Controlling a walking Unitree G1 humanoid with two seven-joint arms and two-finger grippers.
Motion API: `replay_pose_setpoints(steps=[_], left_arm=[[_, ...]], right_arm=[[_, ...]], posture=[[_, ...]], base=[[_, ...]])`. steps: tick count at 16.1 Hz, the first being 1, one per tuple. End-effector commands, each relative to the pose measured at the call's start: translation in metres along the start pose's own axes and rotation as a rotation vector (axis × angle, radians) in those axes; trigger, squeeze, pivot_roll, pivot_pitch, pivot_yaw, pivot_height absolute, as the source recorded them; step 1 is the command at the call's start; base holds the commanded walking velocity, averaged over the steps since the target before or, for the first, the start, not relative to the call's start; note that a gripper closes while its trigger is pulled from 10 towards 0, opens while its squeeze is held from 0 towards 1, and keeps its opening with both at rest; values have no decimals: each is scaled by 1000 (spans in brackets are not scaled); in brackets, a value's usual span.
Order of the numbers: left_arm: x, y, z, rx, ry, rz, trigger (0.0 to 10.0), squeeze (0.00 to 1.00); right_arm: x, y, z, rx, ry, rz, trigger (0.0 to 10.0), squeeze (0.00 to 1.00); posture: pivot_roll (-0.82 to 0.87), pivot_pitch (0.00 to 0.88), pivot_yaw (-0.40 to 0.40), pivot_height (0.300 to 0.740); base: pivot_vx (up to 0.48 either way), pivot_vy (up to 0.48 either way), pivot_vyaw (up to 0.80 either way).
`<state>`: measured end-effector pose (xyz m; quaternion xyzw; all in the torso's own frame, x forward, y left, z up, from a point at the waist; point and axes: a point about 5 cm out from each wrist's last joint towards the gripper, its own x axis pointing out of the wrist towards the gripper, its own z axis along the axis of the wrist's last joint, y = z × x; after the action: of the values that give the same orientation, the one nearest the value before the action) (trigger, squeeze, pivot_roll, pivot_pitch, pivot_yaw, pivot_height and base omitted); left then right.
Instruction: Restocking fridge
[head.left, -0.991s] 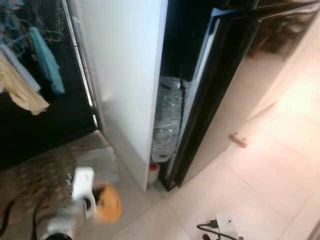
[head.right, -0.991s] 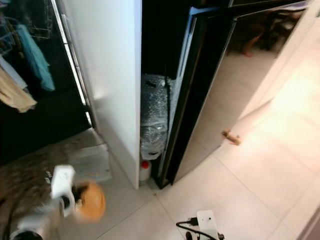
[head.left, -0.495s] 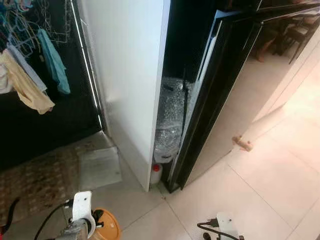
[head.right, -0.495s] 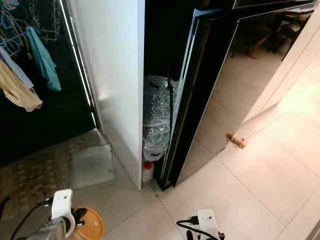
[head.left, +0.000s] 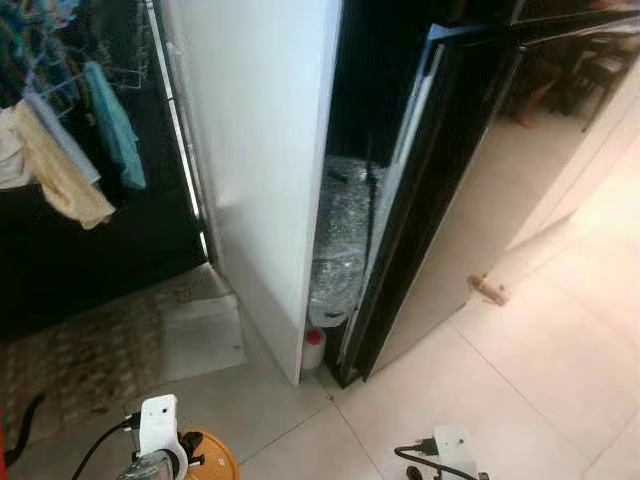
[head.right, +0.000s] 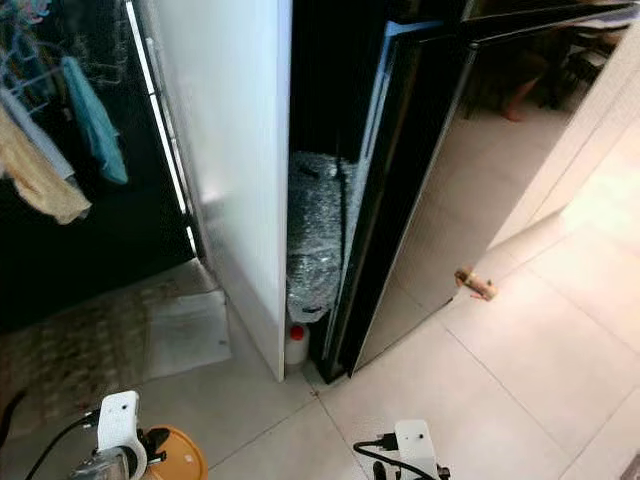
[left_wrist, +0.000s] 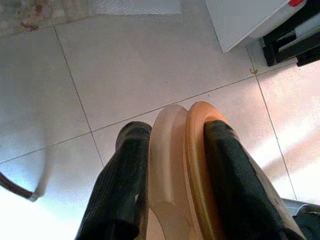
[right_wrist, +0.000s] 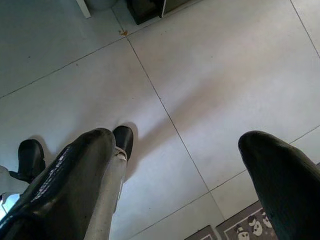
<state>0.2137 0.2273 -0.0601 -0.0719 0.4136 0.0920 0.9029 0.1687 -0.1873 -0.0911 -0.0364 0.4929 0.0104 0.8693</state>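
The fridge's glossy black door (head.left: 440, 180) stands ajar beside a tall white side panel (head.left: 260, 150). At the bottom left of the eye views, my left gripper (left_wrist: 172, 150) is shut on a round, flat orange-and-cream object (left_wrist: 187, 165), held on edge low above the tiled floor; the orange object (head.left: 207, 458) shows just behind the white wrist housing. My right gripper (right_wrist: 177, 136) hangs open over bare floor tiles, nothing between its fingers.
A bubble-wrapped bundle (head.left: 340, 240) and a small red-capped bottle (head.left: 313, 346) fill the gap between panel and door. The white housing with cable (head.left: 447, 447) at the bottom of the eye views is my right wrist, above the floor. A doorstop (head.left: 488, 290), a patterned mat (head.left: 80, 350) and hanging clothes (head.left: 60, 160) flank the fridge.
My left gripper with the orange object has dropped lower in the eye views and is no longer blurred. The view has shifted slightly; the fridge door stands as before.
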Motion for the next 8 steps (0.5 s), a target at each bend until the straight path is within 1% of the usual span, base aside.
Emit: replay_pose_setpoints(steps=[1, 3, 6, 8], left_arm=[[1, -3, 3, -22, -18, -18, 10000, 0], [1, -3, 2, -9, -13, -19, 10000, 0], [1, -4, 2, -31, -15, -26, 10000, 0], [1, -4, 2, -27, -11, -26, 10000, 0]], right_arm=[[-1, -3, -3, -5, 12, -7, 10000, 0], [-1, -4, -3, 2, 14, -10, 10000, 0], [-1, -5, -3, -8, 15, -8, 10000, 0], [-1, -5, -2, -11, 14, -8, 10000, 0]], posture=[[49, 39, -76, 740], [49, 42, -76, 740], [46, 52, -79, 740], [48, 57, -83, 740]], base=[[0, 0, -781], [0, 0, -781], [0, 0, -781], [0, 0, -781]])
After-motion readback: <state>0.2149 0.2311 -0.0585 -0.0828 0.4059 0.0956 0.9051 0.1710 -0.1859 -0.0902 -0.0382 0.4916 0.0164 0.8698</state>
